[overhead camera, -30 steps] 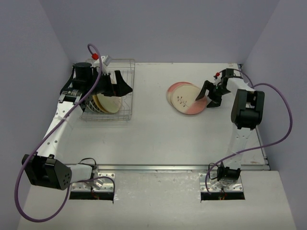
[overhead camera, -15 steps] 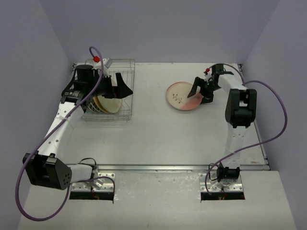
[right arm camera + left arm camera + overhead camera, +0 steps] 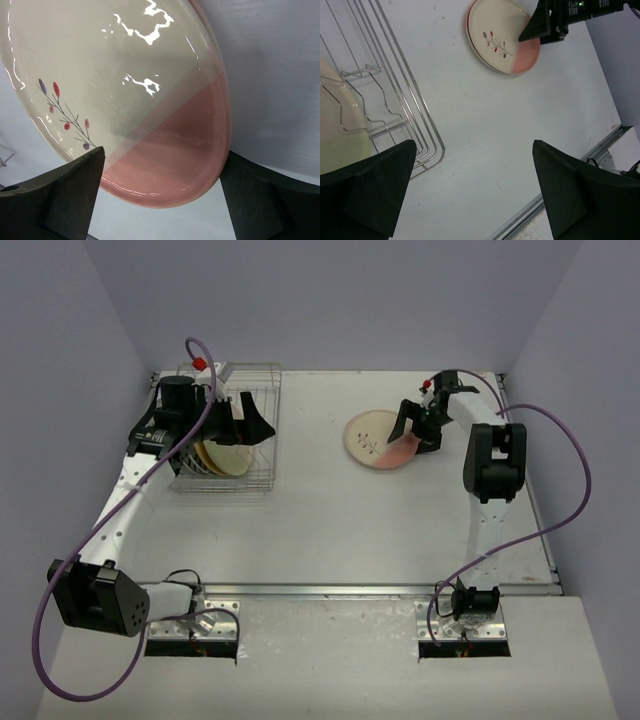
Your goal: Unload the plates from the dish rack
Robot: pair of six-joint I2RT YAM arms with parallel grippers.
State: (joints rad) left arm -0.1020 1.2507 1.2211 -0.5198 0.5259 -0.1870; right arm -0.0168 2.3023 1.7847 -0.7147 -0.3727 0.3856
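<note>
Your left tool [image 3: 255, 420] hangs over the rack [image 3: 265, 465], at the far left of the tabletop [image 3: 320, 520]. Its two black fingers [image 3: 365, 195] are spread wide, and nothing is between them. In the left wrist view you look down past them at a corner of the rack and at bare tabletop.

Some cream plates [image 3: 222, 457] stand on edge in the left part of the rack. You cannot count them from here. One of them shows big and pale at the left edge of the left wrist view, behind a bent part of the rack.

Your right tool [image 3: 418, 428] is out on the far right side, at the sprig plate [image 3: 372, 436]. That plate lies flat on the tabletop, well away from the rack. It is cream with a little twig drawn on it, and it has a pink part on the side next to the tool.

The right tool is spread wide too. In the right wrist view its fingers [image 3: 50, 200] sit one on each side of the pink edge, low down by the plate. You cannot tell if they touch it. The plate is shiny, with bright spots of light on it.

In the left wrist view a thin pink rim peeks out on the plate's other side. You cannot tell if that is a second plate under it.
</note>
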